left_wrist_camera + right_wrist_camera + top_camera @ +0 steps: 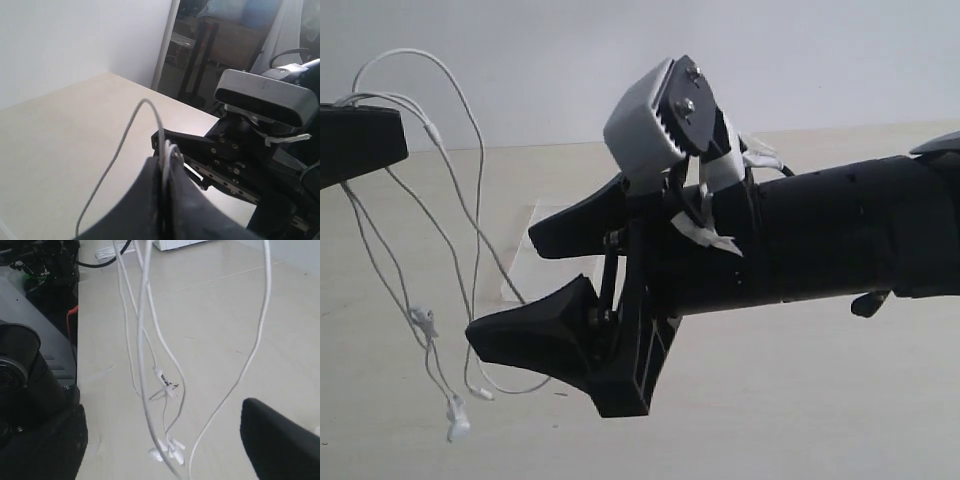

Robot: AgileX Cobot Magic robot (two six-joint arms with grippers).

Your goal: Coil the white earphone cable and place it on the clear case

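The white earphone cable (477,200) hangs in long loops from my left gripper (360,140), which is raised at the far left. Its earbuds (457,420) dangle well above the table. The left wrist view shows that gripper (167,159) shut on several strands of the cable (125,135). My right gripper (502,288) is open, its black fingers (570,225) spread wide beside the hanging loops. In the right wrist view, cable strands (142,340) and earbuds (167,447) hang between the open gripper (160,412) without touching it. The clear case (525,275) lies flat on the table behind, partly hidden.
The pale wooden table (800,420) runs back to a white wall. Dark equipment and cables (40,270) stand along one table edge. Close to the left gripper is the right arm's grey camera housing (265,100). Beyond the table's far corner (200,112) there is furniture.
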